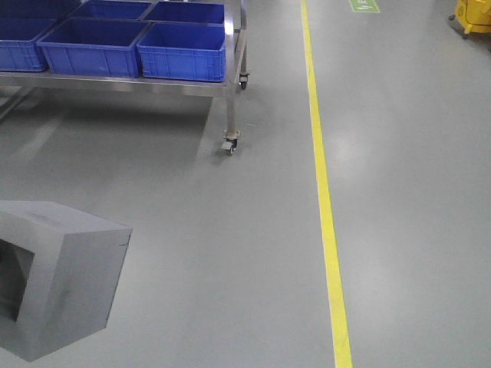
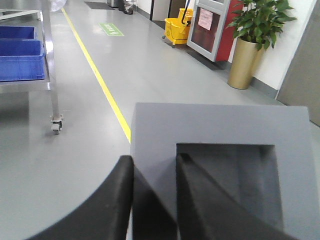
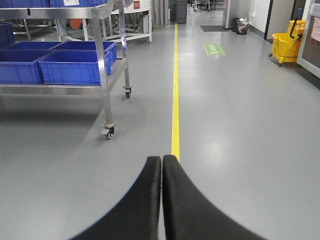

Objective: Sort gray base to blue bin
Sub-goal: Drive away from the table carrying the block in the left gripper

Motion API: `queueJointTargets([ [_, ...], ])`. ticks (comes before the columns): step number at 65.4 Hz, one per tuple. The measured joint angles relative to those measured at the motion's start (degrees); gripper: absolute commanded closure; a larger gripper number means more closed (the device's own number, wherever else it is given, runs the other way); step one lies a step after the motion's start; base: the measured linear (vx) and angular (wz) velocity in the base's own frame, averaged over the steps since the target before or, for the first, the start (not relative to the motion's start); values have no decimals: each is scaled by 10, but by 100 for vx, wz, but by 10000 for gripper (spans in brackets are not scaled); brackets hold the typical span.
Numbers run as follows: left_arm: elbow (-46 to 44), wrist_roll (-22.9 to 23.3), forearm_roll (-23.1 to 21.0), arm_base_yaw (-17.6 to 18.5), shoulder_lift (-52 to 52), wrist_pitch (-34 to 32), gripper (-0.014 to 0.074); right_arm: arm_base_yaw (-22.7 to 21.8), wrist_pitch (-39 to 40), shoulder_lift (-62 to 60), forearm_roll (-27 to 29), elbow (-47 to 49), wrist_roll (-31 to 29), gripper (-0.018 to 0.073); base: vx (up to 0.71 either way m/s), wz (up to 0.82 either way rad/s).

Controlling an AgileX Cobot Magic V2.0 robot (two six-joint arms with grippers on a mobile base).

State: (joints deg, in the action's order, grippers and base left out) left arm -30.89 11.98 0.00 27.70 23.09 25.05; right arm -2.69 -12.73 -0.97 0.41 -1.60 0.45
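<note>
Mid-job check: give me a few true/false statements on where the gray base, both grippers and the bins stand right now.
1. The left gripper grips the gray base by one wall of its recess. True.
2. The right gripper is open. False: its fingers are pressed together, with nothing between them.
3. The gray base lies in a blue bin. False: it is in the left gripper, well short of the bins.
4. The blue bins stand on a wheeled steel cart. True.
</note>
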Motion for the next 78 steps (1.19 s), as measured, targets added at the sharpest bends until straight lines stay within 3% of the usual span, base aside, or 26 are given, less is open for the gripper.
queueJointTargets([
  [78, 0, 0, 0, 0, 0, 0, 594, 0, 0, 0, 0, 0, 0, 564, 35, 6],
])
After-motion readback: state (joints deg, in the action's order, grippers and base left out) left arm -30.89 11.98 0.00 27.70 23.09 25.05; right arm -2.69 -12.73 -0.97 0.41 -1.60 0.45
